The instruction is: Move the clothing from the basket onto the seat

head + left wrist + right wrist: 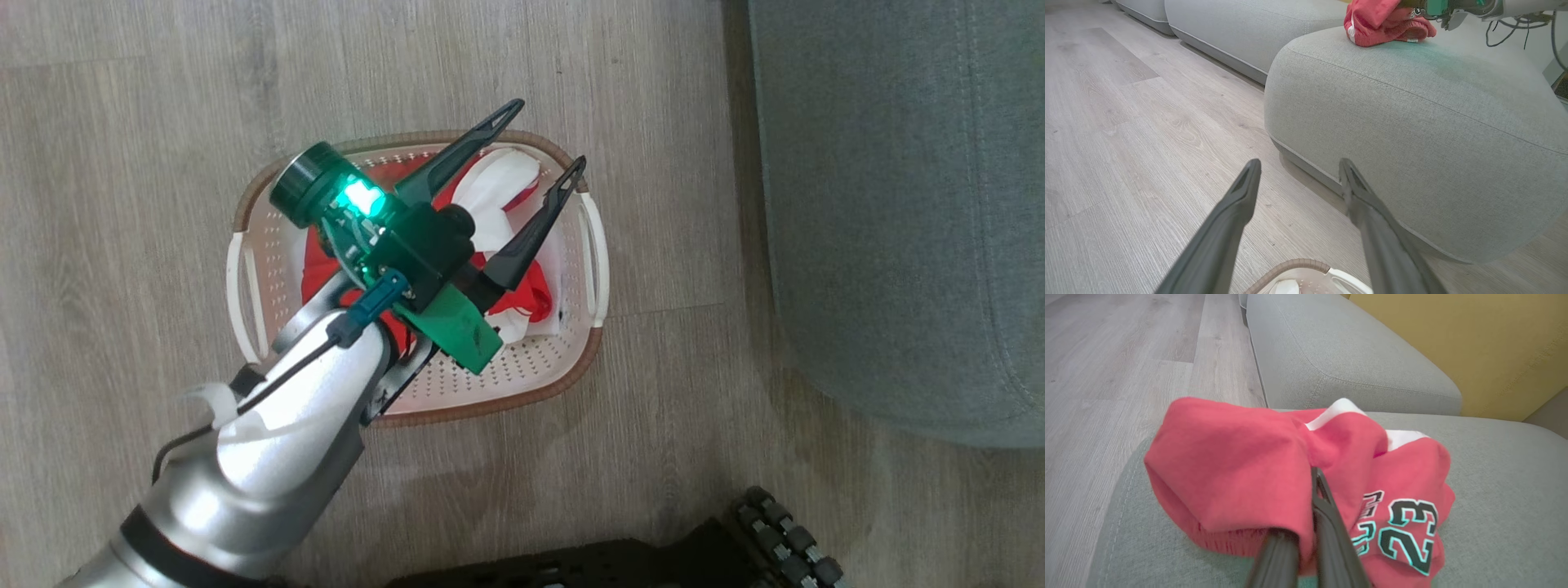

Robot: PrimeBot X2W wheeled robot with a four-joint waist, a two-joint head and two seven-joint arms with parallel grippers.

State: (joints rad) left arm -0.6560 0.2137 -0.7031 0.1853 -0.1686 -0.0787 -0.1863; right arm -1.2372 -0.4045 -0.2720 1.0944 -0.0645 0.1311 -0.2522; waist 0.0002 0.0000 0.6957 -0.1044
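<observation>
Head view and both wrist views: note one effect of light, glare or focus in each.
Head view: the green lamp on the left pincer's wrist is overexposed, and the silver forearm glares. Left wrist view: the wide lens bulges the grey-green fabric seat cushion. Right wrist view: the right pincer blurs near the lens; the red jersey numbered 23 looks sharper.

A: What does the right gripper (1312, 490) hold?
B: It is closed on the red clothing (1229, 465); a fold covers one finger. The black number 23 is at four o'clock from the fingers.
A: And below?
B: The grey seat (1494, 490). Another cushion (1351, 363) lies at twelve o'clock, wooden floor (1126, 375) at ten, a yellow surface (1453, 343) at two.
</observation>
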